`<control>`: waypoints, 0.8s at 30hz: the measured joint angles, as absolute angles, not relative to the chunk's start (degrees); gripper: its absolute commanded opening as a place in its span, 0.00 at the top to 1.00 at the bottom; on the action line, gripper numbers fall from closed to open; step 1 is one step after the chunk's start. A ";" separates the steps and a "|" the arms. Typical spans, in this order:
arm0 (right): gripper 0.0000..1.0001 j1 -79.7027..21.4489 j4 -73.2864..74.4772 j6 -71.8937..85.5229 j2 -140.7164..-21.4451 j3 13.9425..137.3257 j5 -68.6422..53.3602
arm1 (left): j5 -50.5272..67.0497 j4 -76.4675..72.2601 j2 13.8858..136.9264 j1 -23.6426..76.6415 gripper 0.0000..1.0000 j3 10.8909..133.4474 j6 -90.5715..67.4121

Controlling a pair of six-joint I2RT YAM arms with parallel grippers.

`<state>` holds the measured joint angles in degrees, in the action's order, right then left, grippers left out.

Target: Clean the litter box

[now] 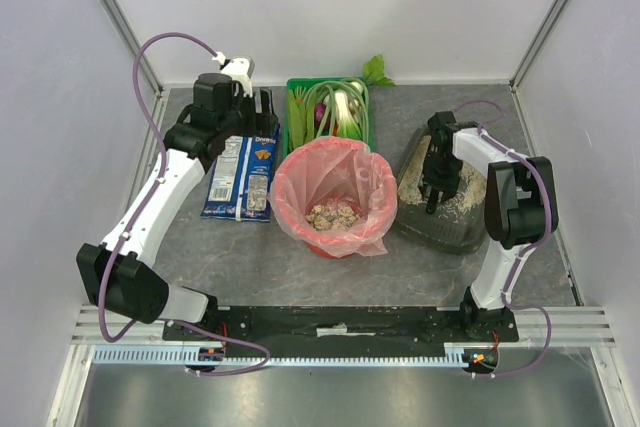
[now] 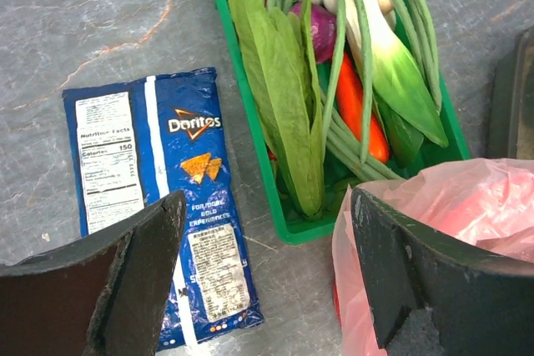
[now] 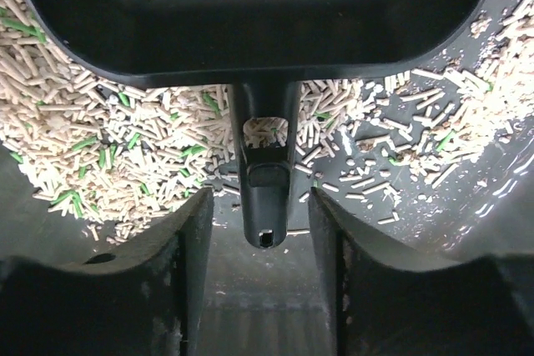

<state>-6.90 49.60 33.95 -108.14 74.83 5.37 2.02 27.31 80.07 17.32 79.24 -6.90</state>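
You can read "Doritos" in white on the flat blue foil chip bag (image 2: 158, 206) at the lower left of the left wrist view; its white panel is headed "Nutrition Facts" with a 150 beneath; the finer print is too small to read. Your left gripper (image 2: 267, 206) has its jaws spread wide with nothing between them; one finger hangs over the chip bag, the other over the pink plastic bin liner (image 2: 467, 198), with the green plastic vegetable crate (image 2: 292, 231) showing between them. Your right gripper (image 3: 260, 198) is partly open; its fingers (image 3: 196, 239) flank the handle of the black slotted plastic scoop (image 3: 250, 39) with a gap on each side, gripping nothing; the scoop rests on beige pellets flecked green. The shallow dark translucent plastic litter box (image 1: 445, 237) sits right of centre in the top view, just beside the round red bin (image 1: 335, 247).
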 measured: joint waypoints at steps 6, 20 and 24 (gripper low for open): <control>0.34 -6.90 48.84 33.39 -107.83 73.80 6.74 | -1.17 27.64 80.07 16.69 0.13 79.24 -9.58; 0.34 -6.92 41.25 32.88 -91.02 73.12 11.03 | -6.28 27.81 74.67 8.29 0.11 73.30 -24.34; 0.29 -6.94 35.03 31.42 -80.31 70.32 14.46 | -10.76 28.25 71.37 7.84 0.06 71.00 -27.46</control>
